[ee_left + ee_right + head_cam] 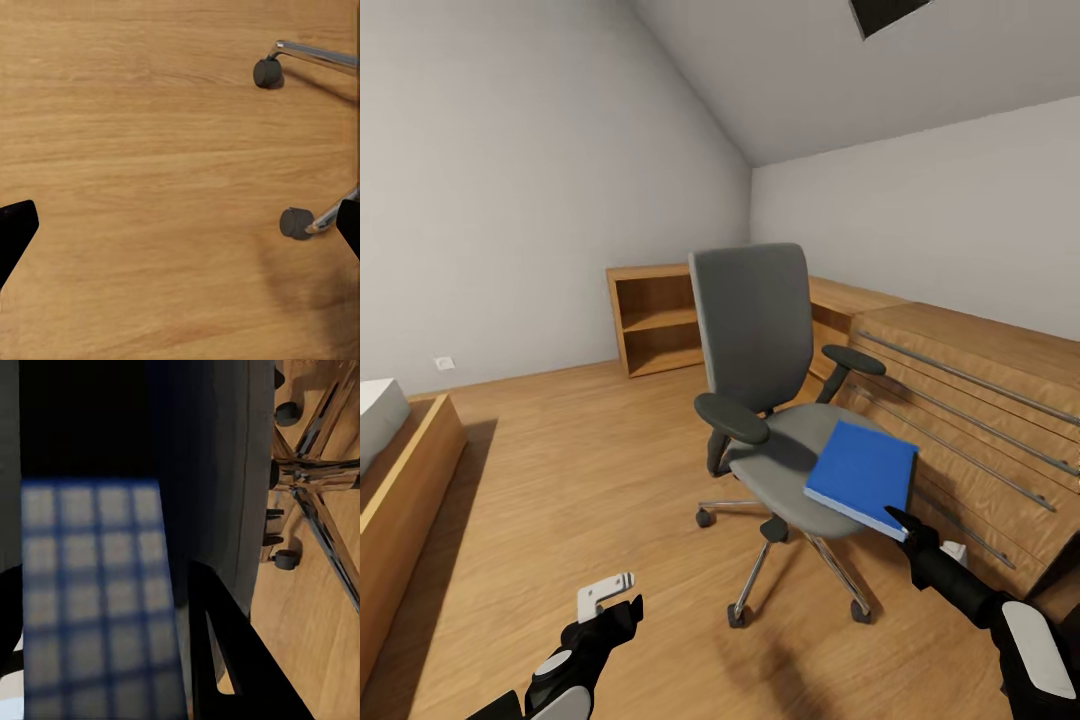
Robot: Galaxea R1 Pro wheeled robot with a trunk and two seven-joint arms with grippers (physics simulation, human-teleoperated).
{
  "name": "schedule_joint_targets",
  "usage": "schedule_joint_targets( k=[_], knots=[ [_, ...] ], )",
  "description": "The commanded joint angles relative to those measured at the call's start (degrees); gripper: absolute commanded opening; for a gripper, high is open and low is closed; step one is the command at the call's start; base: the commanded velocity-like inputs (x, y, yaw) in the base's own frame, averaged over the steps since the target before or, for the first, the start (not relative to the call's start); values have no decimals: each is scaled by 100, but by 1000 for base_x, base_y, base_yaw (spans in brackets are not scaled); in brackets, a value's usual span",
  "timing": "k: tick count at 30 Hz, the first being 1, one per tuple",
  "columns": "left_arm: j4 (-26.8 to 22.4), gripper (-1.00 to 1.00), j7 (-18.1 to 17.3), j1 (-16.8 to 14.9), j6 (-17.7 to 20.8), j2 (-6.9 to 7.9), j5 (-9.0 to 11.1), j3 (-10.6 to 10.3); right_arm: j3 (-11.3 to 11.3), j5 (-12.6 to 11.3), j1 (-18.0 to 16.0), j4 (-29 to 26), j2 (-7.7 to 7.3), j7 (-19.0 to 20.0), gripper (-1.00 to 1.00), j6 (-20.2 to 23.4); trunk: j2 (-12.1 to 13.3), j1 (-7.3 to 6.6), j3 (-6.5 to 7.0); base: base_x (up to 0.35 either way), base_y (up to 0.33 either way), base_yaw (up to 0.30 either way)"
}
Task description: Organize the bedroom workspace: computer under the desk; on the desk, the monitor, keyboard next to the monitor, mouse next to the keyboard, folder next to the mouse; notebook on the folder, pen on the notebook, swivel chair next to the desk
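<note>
The grey swivel chair stands on the oak floor in the middle of the bedroom, its back toward the far wall. The bright blue folder lies tilted over the seat's right front edge. My right gripper is shut on the folder's near corner. In the right wrist view the blurred blue folder sits between the two dark fingers of the right gripper, with the grey seat behind. My left gripper hangs low over the floor left of the chair, and its jaws stand wide apart in the left wrist view.
An oak dresser with long bar handles runs along the right, close behind the chair. An open oak shelf stands at the far wall. A wooden bed frame borders the left. Chair casters and the chrome base are near both arms.
</note>
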Motion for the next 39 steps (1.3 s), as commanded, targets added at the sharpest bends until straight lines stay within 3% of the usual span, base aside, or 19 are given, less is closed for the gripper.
schedule_joint_targets(
  k=[1,7,14,26,39],
  knots=[
    [-7,100,28,-8,-6,4,24,-13,-15,55,-6,0,2,32,-100,32,-1,-3,17,0,0,0],
    [-7,100,30,-8,-6,4,26,-35,-8,57,-5,-48,2,50,-100,24,7,-19,150,0,0,0],
    [-7,100,34,-8,-6,4,27,-44,-3,62,-5,-380,21,61,-100,23,288,-173,276,0,0,0],
    [2,100,27,-8,-5,-59,45,-35,100,122,-5,-1032,450,51,-100,31,769,-436,491,-34,18,0],
    [4,100,26,-8,-6,-50,34,-31,108,125,-5,-1061,502,47,-100,32,1291,-722,725,-240,180,0]
  ],
)
